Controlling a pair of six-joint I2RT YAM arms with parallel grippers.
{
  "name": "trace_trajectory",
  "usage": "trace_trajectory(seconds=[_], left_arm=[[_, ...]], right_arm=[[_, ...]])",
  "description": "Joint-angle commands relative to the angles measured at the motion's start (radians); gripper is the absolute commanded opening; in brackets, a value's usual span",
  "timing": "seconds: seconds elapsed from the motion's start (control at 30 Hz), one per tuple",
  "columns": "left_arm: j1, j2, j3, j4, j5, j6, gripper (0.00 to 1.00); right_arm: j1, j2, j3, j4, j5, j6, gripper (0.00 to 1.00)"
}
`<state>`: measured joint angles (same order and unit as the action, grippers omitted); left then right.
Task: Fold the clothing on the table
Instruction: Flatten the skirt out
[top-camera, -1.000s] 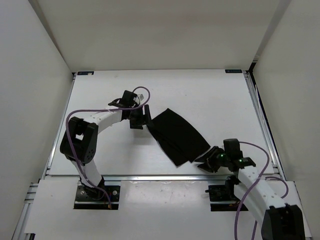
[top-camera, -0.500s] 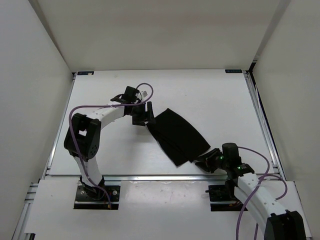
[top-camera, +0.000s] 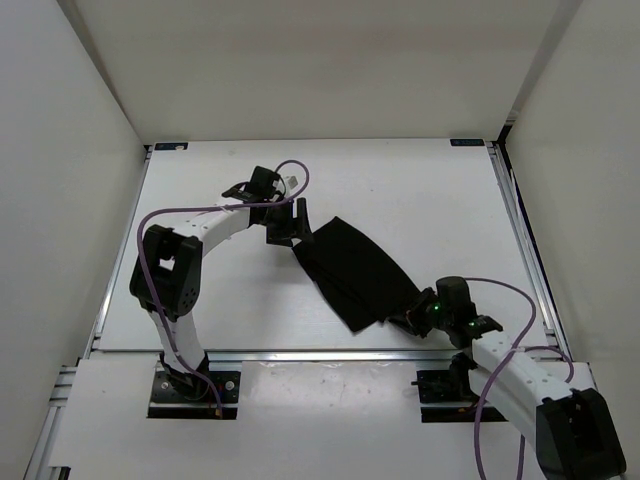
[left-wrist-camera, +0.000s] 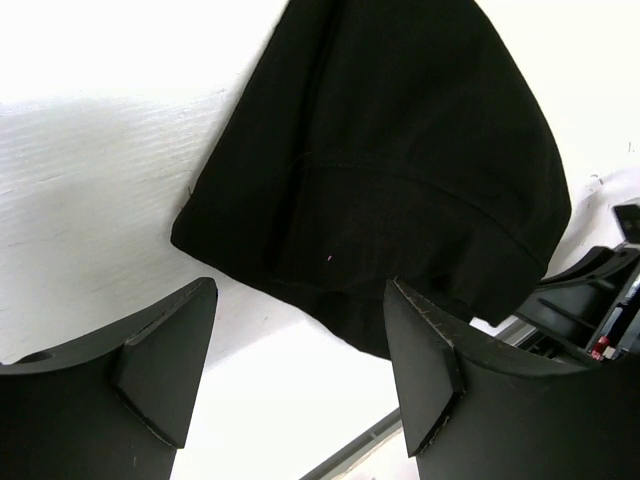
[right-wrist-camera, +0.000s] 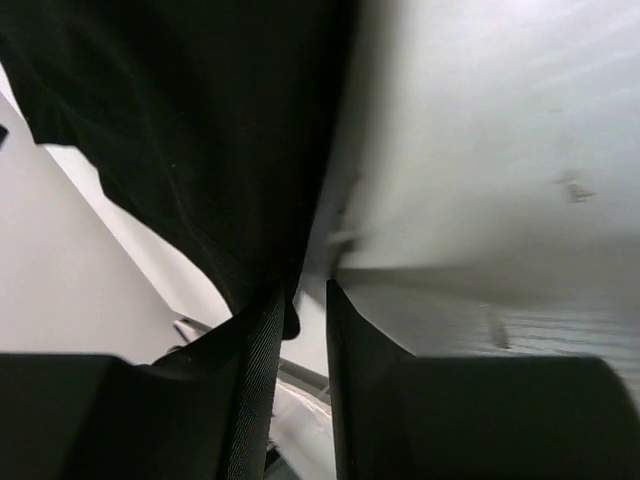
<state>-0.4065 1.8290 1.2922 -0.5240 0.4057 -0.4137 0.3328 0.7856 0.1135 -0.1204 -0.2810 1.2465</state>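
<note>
The clothing (top-camera: 355, 270) is a black piece of fabric lying flat and slanted on the white table (top-camera: 200, 290), with a fold line across it. My left gripper (top-camera: 290, 226) hovers at its upper left corner, open. In the left wrist view the clothing (left-wrist-camera: 400, 150) lies just beyond the gripper (left-wrist-camera: 298, 290), with nothing between the wide jaws. My right gripper (top-camera: 411, 318) is at the lower right corner. In the right wrist view its jaws (right-wrist-camera: 305, 288) stand a narrow gap apart, and the clothing's (right-wrist-camera: 180, 120) edge drapes over the left fingertip (right-wrist-camera: 268, 310).
An aluminium rail (top-camera: 300, 354) runs along the table's near edge, just below the cloth's lower corner. White walls close in the table on the left, back and right. The right arm (left-wrist-camera: 590, 300) shows at the edge of the left wrist view.
The right gripper has slid forward to the cloth's lower right corner and its jaws have narrowed. The left gripper has shifted slightly right, toward the upper left corner.
</note>
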Motion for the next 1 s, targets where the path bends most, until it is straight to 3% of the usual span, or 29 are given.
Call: trace_trajectory(seconds=[0.0, 0.47, 0.73, 0.97], left_arm=[[-0.014, -0.002, 0.041, -0.025, 0.025, 0.022, 0.78], [-0.015, 0.000, 0.041, -0.028, 0.007, 0.023, 0.78], [-0.014, -0.002, 0.041, -0.031, 0.007, 0.024, 0.78], [0.000, -0.011, 0.041, -0.030, 0.011, 0.024, 0.78]], right_arm=[[0.052, -0.003, 0.066, -0.051, 0.098, -0.047, 0.28], [0.068, -0.118, 0.150, -0.232, 0.164, -0.033, 0.24], [0.057, -0.053, 0.123, -0.180, 0.114, -0.030, 0.28], [0.120, -0.098, 0.221, -0.359, 0.190, -0.016, 0.27]])
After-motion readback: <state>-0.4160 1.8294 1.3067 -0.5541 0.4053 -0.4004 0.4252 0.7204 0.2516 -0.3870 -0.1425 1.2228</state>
